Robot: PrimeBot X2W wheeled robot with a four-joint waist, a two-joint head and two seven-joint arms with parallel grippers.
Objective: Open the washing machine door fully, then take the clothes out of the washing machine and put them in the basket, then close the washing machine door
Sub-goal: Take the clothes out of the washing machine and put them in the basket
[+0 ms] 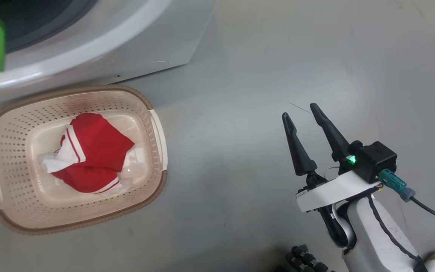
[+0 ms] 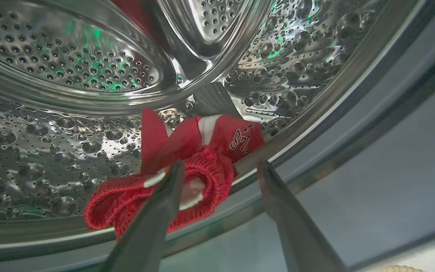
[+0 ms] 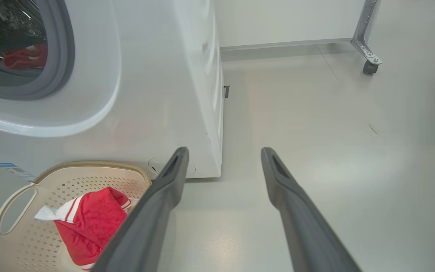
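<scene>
My left fingers [image 2: 166, 196] spread by ribbed red knit clothes [image 2: 217, 166] in dimpled steel drum [image 2: 51, 151]; right fingers [image 3: 296, 211] spread over smooth floor [image 3: 353, 132].

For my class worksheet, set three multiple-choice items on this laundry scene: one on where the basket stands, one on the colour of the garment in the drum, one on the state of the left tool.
1. Where does the basket stand?
A) on the floor before the washing machine
B) on top of the machine
C) on a shelf

2. What colour is the garment lying in the drum?
A) blue
B) red with white trim
C) green

3. The left tool is:
A) shut on the garment
B) shut on nothing
C) open

Key: 1 A, the head view shows it on the grey floor by the machine's front; 2 B, red fabric with a white stripe; 3 C, its fingers stand wide apart.
</scene>
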